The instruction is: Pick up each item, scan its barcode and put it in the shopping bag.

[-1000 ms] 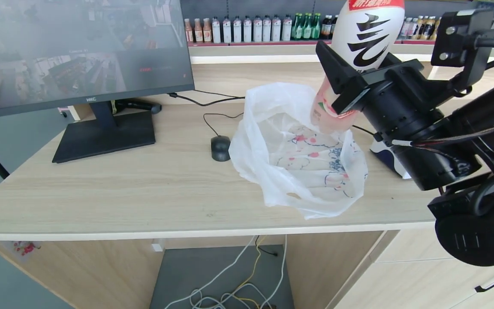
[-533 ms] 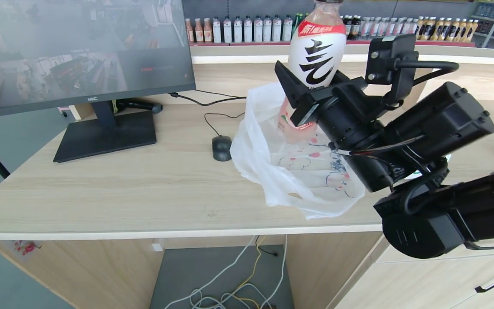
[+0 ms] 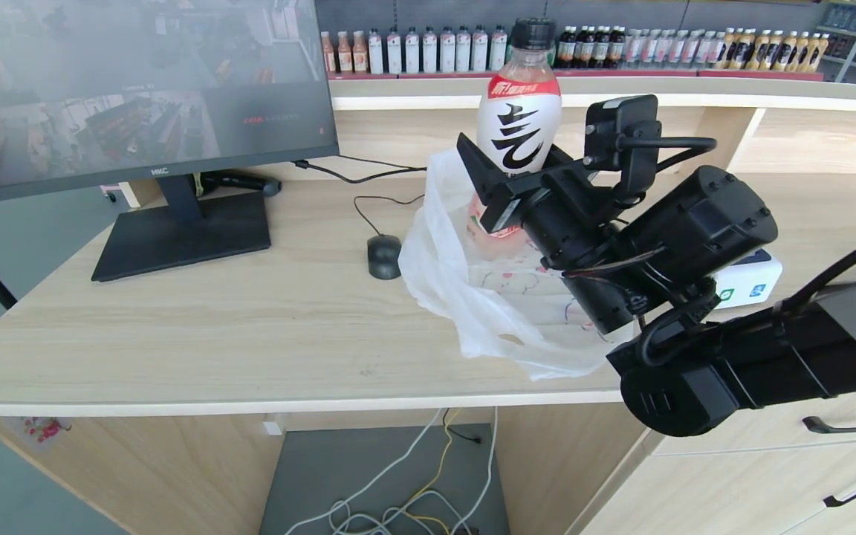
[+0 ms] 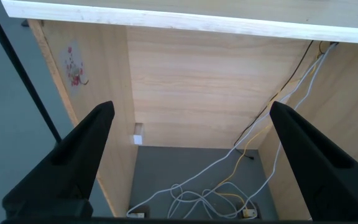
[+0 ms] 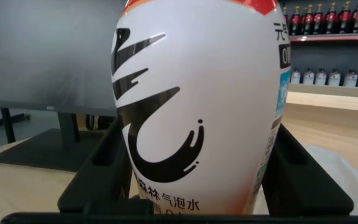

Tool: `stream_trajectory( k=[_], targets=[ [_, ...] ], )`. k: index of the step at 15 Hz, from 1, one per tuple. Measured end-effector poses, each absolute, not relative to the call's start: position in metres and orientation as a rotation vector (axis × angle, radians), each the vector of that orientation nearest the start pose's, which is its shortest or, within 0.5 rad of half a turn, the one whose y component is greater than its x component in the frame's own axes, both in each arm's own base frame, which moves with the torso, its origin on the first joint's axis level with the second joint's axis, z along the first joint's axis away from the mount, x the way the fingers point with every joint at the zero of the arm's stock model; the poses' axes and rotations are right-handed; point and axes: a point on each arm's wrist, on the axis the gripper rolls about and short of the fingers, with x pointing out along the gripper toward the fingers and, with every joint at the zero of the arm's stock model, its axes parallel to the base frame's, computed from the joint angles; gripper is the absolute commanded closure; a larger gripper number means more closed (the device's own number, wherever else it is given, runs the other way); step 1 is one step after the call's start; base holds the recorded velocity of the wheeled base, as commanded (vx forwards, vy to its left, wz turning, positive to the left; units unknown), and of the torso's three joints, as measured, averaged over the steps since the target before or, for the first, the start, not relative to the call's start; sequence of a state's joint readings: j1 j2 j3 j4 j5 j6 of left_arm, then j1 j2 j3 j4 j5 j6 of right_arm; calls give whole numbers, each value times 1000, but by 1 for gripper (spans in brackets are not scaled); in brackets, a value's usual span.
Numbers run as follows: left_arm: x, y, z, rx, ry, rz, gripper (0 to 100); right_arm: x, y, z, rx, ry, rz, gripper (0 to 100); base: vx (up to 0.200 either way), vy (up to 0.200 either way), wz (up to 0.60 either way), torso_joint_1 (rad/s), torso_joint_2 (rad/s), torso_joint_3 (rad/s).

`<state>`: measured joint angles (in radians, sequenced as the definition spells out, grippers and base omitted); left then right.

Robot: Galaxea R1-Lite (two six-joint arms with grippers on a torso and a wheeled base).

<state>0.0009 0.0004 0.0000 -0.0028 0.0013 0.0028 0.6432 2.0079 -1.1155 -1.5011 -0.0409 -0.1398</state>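
Currently, right end effector w/ bottle clamped (upright), over shopping bag.

1. Bright, even indoor light falls from above on the counter. Shadows are soft and faint, as beside the mouse.
2. The monitor screen carries a pale, washed-out reflection.
3. The white shopping bag lets light through.
4. The bottle label is evenly lit with a soft sheen.
5. Under the counter the light is dimmer, and the fingers of the left gripper read as dark silhouettes.
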Motion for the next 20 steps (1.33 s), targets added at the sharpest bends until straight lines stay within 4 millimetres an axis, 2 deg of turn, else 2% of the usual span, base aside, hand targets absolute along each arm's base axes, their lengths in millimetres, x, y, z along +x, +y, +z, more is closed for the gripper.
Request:
stream_trajectory(
  k=[20],
  targets=[
    [-23, 0, 76, 3, -2, 2, 0, 338, 226, 194, 37, -508, 502, 100, 0, 0, 0, 0, 0, 0]
  ],
)
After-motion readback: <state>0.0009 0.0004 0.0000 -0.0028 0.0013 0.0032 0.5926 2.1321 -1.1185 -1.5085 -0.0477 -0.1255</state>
